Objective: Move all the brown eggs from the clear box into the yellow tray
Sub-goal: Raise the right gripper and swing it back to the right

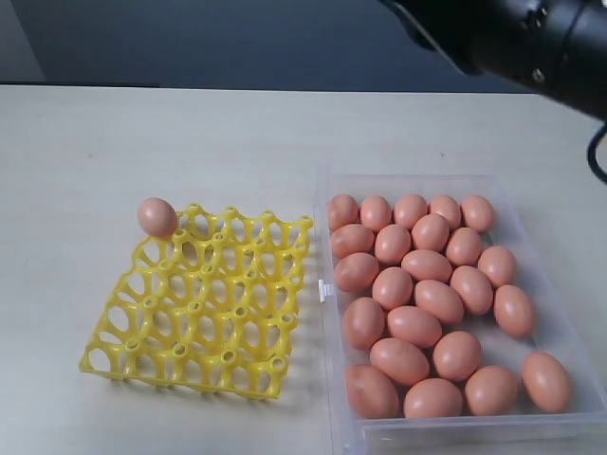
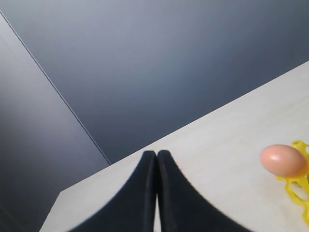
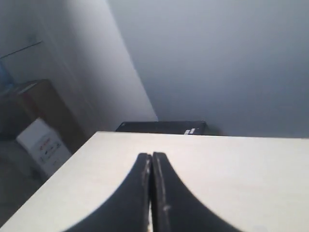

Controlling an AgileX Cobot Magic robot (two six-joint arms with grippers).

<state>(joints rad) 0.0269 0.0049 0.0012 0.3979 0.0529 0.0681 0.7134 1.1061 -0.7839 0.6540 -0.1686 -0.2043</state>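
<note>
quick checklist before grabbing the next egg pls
1. left gripper empty: ok, shut on nothing.
2. right gripper open for a grasp: not ok, shut.
3. yellow tray has free cups: ok, only one egg, at a corner.
4. that egg fully seated: cannot tell.
5. brown eggs left in the clear box: ok, many to pick.

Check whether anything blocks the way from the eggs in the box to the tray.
Nothing visible does. Only the low wall of the box and bare table lie between the eggs and the tray. One egg sits at the tray's far left corner; the other cups are open.
</note>
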